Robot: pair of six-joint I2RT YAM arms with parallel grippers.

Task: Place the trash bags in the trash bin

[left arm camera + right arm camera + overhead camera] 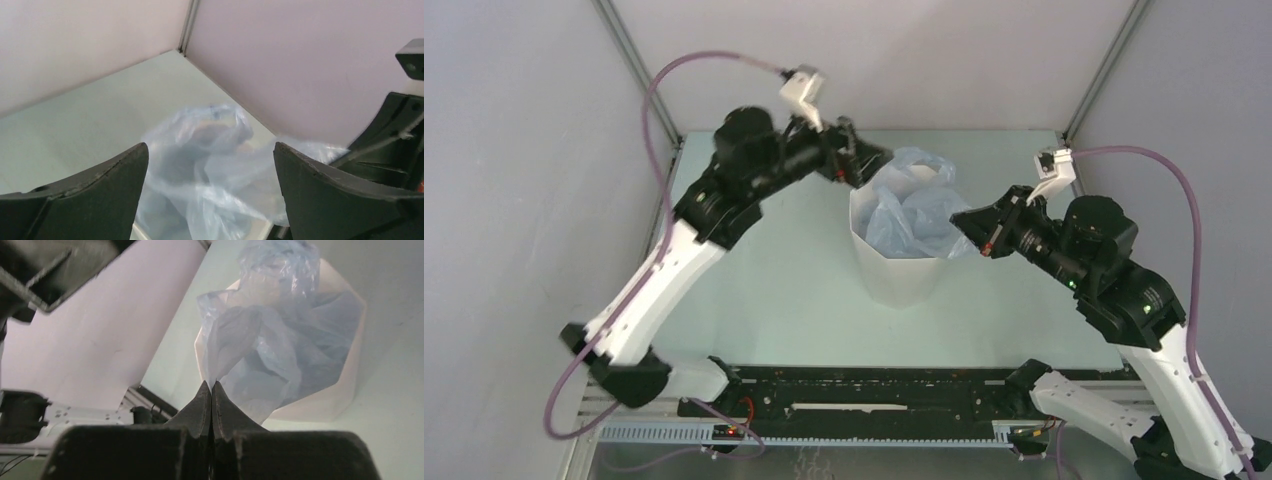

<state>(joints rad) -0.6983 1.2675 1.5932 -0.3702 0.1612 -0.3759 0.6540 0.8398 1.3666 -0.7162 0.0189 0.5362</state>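
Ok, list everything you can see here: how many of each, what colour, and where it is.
trash bin: one, white, upright mid-table
trash bag: one, translucent pale blue, bunched in the bin's mouth, poking above the rim
table: one, pale green, under the bin
cables: two, purple, one looping from each arm
arms: two, black and white, either side of the bin
left tool: one, black, open, at the bin's far-left rim
right tool: one, black, shut on the bag's edge at the bin's right rim

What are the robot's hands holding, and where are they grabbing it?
The right gripper is shut on the trash bag, pinching the film's edge by the rim of the trash bin. The left gripper is open and holds nothing.
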